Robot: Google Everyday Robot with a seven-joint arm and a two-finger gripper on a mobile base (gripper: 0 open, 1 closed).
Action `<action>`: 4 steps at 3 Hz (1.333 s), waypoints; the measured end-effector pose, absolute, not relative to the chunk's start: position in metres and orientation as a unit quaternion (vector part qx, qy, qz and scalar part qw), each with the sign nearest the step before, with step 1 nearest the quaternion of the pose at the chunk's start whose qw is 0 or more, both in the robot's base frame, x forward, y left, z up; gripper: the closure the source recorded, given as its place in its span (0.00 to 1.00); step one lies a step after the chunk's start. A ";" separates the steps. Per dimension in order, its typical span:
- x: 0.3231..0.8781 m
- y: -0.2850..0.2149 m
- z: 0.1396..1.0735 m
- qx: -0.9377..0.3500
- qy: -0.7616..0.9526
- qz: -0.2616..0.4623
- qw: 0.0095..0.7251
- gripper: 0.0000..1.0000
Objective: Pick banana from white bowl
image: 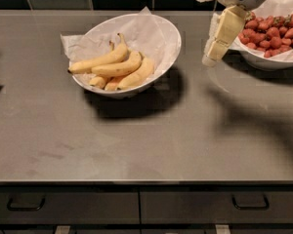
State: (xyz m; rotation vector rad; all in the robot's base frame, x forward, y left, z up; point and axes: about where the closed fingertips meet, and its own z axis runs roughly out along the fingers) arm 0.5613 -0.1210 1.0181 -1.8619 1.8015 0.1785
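Observation:
The white bowl (172,44), lined with crinkled white paper, stands on the grey counter at the back left. Several ripe yellow bananas lie in it. The plump, gently curved banana (121,68) lies in the middle of the pile, below a longer, slimmer one (97,60) with an upturned stem. My gripper (210,58) hangs down from the upper right, above the counter between the two bowls. It is to the right of the white bowl, clear of its rim, and holds nothing that I can see.
A second white paper-lined bowl (263,62) of red strawberries stands at the back right, just behind the gripper. Dark tiles run along the back wall. The counter's front edge (146,182) has drawers with handles below it.

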 end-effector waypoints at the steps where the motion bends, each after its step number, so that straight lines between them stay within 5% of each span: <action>1: 0.585 -0.086 1.012 -0.695 0.644 0.126 0.293 0.00; 2: 0.607 -0.038 1.014 -0.710 0.604 0.181 0.315 0.00; 3: 0.613 -0.035 1.019 -0.706 0.602 0.179 0.327 0.19; 4: 0.613 -0.035 1.019 -0.706 0.602 0.179 0.327 0.22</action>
